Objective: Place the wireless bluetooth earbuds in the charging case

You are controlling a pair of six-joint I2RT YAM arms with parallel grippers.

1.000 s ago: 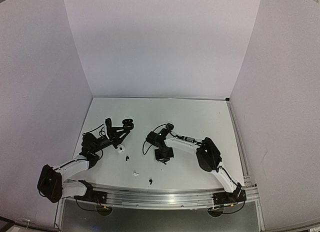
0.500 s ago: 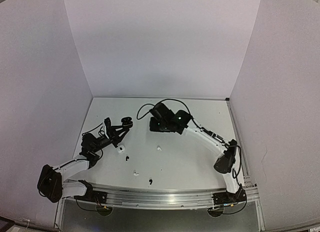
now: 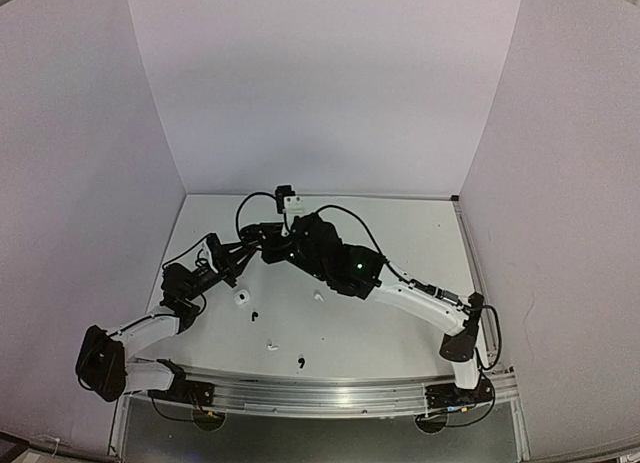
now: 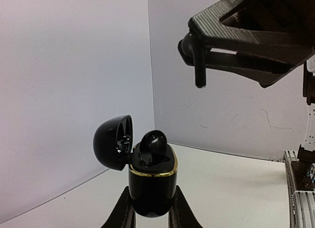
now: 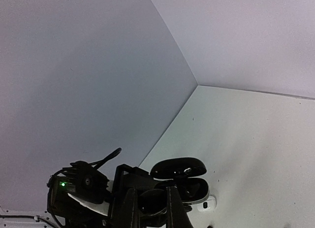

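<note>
Insertion is the step in hand: the left gripper (image 4: 151,211) clamps the open charging case (image 4: 152,181), and the right gripper (image 5: 150,196) pinches a black earbud (image 4: 193,48) above that case. Next, the earbud must drop squarely into it.

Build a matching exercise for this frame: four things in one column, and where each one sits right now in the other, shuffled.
Things:
1. black charging case
2. black earbud with its stem down
3. second black earbud
4. white earbud

Places:
A. seated in the open case
B. lying loose on the table
C. clamped in the left gripper
D. pinched in the right gripper, above the case

Pairs: 1-C, 2-D, 3-A, 4-B
</note>
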